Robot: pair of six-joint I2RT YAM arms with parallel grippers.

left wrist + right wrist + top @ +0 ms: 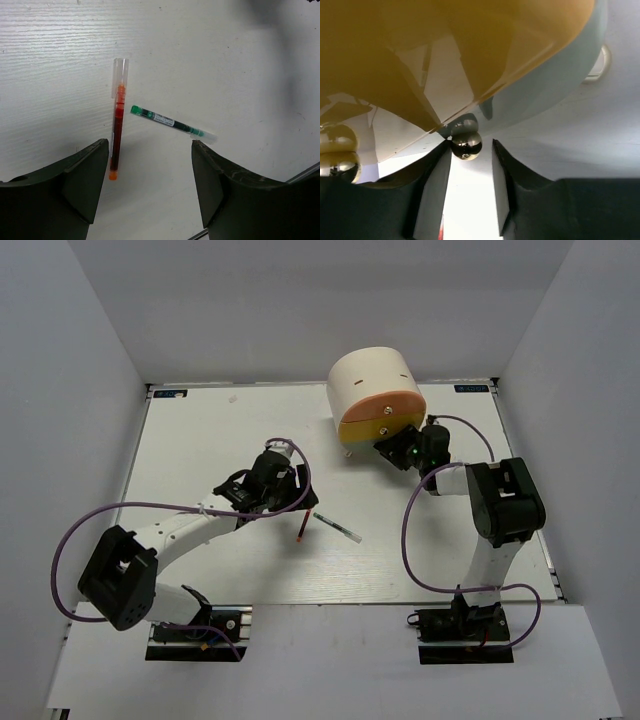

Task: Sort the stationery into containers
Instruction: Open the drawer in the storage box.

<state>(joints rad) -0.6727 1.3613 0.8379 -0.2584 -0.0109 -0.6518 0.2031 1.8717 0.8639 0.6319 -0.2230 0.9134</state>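
The cream half-cylinder organiser [372, 380] stands at the back right, its orange [385, 400] and yellow [375, 427] drawer fronts showing. My right gripper [396, 453] is closing at its lower front. In the right wrist view its jaws [471, 160] stand either side of a small round knob [466, 144], below the yellow front [445, 50] and by the pale green one [545, 100]. The red pen [118, 135] and the clear pen [170, 121] lie on the table. My left gripper [150, 165] is open and empty just before them. The eraser and highlighters are out of view.
The two pens also show in the top view, red [301, 526] and clear [337, 527], in the middle of the white table [200, 440]. A second knob [339, 150] shows at the left of the right wrist view. Grey walls enclose the table.
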